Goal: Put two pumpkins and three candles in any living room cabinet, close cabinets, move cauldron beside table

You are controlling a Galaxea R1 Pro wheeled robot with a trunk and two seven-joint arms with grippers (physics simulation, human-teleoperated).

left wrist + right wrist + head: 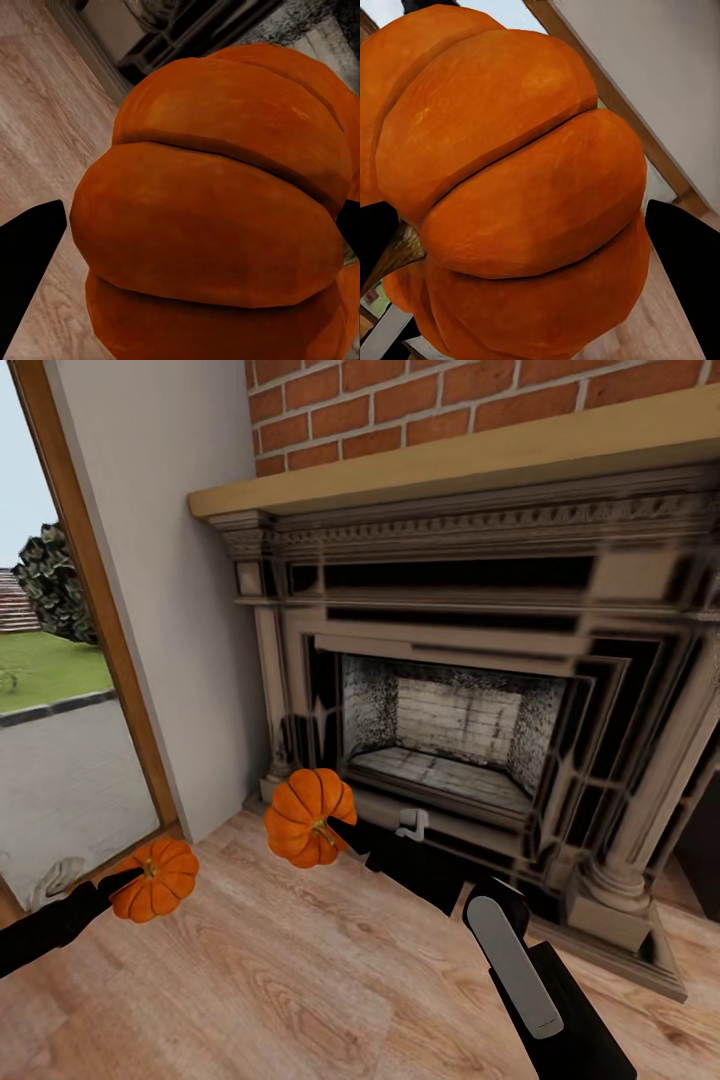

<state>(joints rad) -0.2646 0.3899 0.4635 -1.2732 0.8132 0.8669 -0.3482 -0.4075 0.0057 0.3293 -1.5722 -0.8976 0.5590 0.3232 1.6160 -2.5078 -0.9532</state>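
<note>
Both black grippers are clamped on pumpkins above the pale wood-plank floor [300, 980]. At the near left, the left gripper [135, 885] grasps a small bright-orange ribbed round pumpkin [155, 878]; its wrist view has the glossy, deeply grooved rind [217, 217] pressed between two dark fingers [26, 262]. Farther in and nearer the centre, the right gripper [335, 828] holds a second orange ribbed pumpkin [308, 817] with a short brown stem, tipped sideways; the right wrist view brings its bulging segments [510, 187] close, the woody stem at one edge and a black finger [686, 270] on the opposite side. Beyond them stands a carved grey-brown fireplace surround [500, 610] with a sooty brick-lined firebox [450, 725], a fluted column at far right, a smooth tan wooden mantel shelf [450, 460] and red brick wall [450, 395] above. Far left, a wood-framed glass door [60, 660] faces grass and pavement.
</note>
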